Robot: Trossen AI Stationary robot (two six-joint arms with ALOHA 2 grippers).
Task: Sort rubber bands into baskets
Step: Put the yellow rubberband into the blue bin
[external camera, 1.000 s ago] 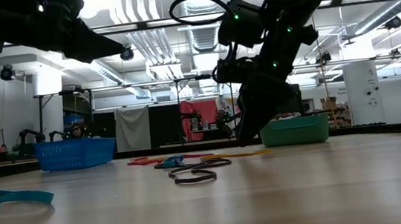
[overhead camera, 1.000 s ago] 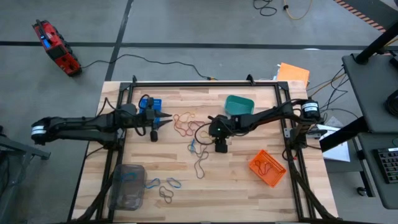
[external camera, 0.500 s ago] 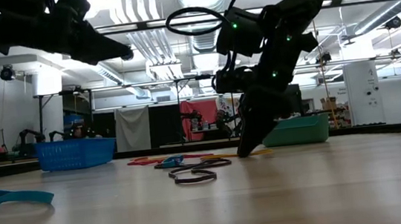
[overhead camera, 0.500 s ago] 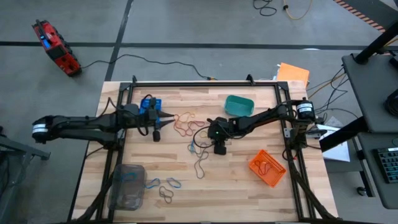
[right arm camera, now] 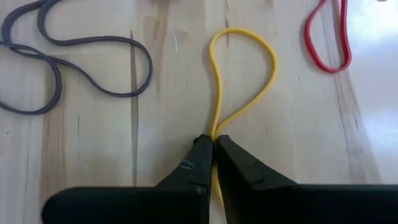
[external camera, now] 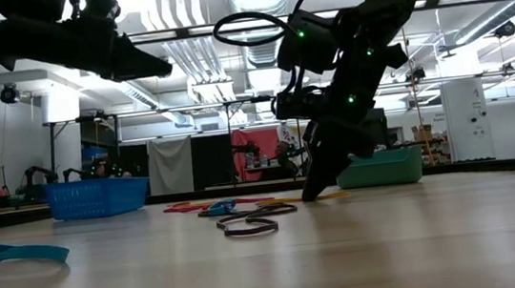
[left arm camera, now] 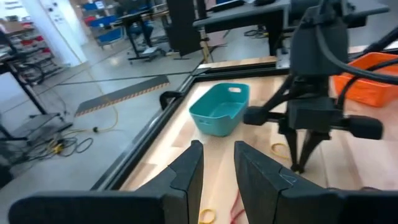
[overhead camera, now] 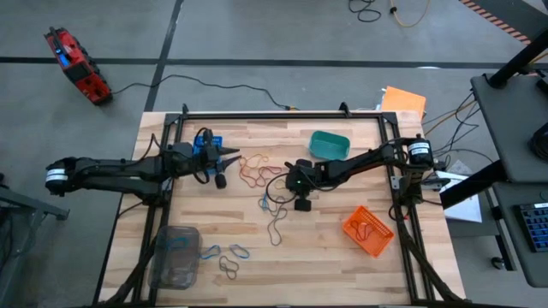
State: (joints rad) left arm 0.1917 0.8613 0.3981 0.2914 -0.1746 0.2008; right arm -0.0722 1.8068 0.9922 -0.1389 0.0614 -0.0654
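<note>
My right gripper [right arm camera: 214,142] is down at the table's middle [overhead camera: 301,204], shut on a yellow rubber band [right arm camera: 244,74] that lies flat on the wood. A dark band [right arm camera: 81,68] and a red band [right arm camera: 329,43] lie beside it. More rubber bands lie loose: orange-red ones [overhead camera: 254,171], a blue one [overhead camera: 270,203], a tan one [overhead camera: 276,229]. My left gripper [left arm camera: 217,171] hangs above the table by the blue basket [overhead camera: 208,141], slightly open, with nothing between its fingers. The teal basket [overhead camera: 330,145], orange basket [overhead camera: 369,229] and clear basket [overhead camera: 175,255] stand around. My right gripper pinches the yellow band's two strands together [right arm camera: 215,134] between its fingertips, partway along the band. The fingers [external camera: 312,188] come down steeply from above, tips at the table top. The rest of the loop lies flat on the wood ahead of the fingers and back beneath them.
A blue band [external camera: 20,253] and dark bands [external camera: 247,224] lie nearer the table's front, by the clear basket. A black frame [overhead camera: 274,115] runs round the table. Bare wood shows between the orange basket and the front edge.
My right gripper has come down until its fingertips reach the table, and it has shut on the yellow band. My left gripper has swung a little toward the table's far edge and right, staying raised.
</note>
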